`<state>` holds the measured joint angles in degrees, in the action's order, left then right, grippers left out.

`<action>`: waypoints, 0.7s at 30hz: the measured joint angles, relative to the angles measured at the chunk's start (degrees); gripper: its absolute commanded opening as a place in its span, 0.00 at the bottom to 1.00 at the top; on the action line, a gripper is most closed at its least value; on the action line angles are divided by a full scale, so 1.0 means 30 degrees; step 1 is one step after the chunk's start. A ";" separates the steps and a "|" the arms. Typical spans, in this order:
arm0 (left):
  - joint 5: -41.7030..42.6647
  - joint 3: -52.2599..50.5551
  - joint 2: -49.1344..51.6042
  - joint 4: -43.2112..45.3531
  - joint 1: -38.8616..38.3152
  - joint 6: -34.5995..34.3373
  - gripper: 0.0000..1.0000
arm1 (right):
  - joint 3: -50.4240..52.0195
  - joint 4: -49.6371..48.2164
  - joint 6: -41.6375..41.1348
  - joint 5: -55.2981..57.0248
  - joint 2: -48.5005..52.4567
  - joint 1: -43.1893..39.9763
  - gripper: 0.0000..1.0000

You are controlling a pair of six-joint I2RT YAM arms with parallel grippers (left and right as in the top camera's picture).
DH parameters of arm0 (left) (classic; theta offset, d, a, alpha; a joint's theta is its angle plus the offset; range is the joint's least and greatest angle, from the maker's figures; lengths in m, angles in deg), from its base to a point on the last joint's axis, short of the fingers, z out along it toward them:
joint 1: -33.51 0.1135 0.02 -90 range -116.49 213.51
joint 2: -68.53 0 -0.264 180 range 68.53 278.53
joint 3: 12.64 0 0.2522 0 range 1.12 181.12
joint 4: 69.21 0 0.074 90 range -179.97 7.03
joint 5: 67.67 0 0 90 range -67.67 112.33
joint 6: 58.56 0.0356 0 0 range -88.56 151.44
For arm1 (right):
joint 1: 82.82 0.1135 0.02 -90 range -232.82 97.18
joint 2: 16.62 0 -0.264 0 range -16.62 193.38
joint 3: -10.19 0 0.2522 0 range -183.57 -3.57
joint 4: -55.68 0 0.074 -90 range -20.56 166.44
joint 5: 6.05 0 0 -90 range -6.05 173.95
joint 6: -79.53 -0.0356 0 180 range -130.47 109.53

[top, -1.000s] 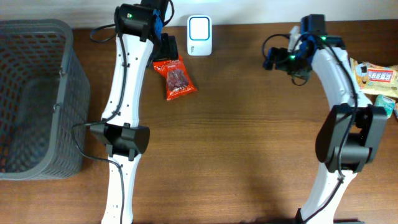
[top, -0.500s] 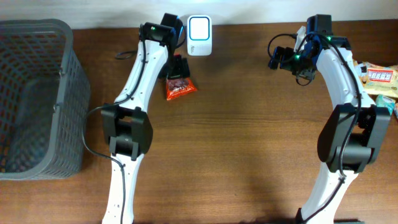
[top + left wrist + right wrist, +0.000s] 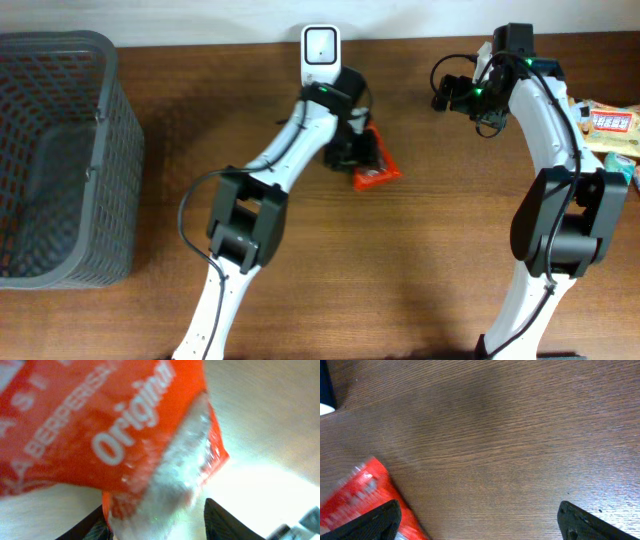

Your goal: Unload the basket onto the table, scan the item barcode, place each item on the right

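Note:
A red snack packet [image 3: 376, 166] with white lettering hangs at the middle back of the table, just below the white barcode scanner [image 3: 320, 52]. My left gripper [image 3: 358, 150] is part open around the packet's clear sealed end. In the left wrist view the packet [image 3: 100, 425] fills the picture and runs down between the dark fingers of the left gripper [image 3: 160, 521]. The barcode itself does not show. My right gripper [image 3: 450, 95] is open at the back right, and its wrist view has the right gripper [image 3: 480, 525] over bare wood with the packet [image 3: 355, 495] at the lower left.
A grey mesh basket [image 3: 110, 150] stands along the left edge. Other snack packages [image 3: 605, 125] lie at the right edge of the table, behind the right arm.
The left arm swung right from the back left, partly closed its jaws around the red packet and carried it right, to below the scanner. The right arm barely shifted.

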<state>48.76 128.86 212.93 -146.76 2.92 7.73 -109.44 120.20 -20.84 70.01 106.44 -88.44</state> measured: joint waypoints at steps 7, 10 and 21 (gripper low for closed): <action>0.0415 0.6623 0.0015 -0.3279 -0.0903 -0.0415 0.73 | 0.0000 0.0000 0.0007 0.0000 0.0000 0.0000 0.99; -0.4284 1.0848 -0.0138 -0.7271 0.1093 -0.0495 0.86 | 0.0000 -0.0007 -0.0007 0.0000 0.0000 0.0000 0.99; -1.2641 1.0914 -0.0168 -1.0943 0.4663 -0.0532 0.99 | 0.0000 -0.1020 -0.0058 -0.0007 0.0000 0.0015 0.99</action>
<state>10.84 161.60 212.43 -179.59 16.91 6.14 -109.44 117.14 -21.02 69.99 106.44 -88.40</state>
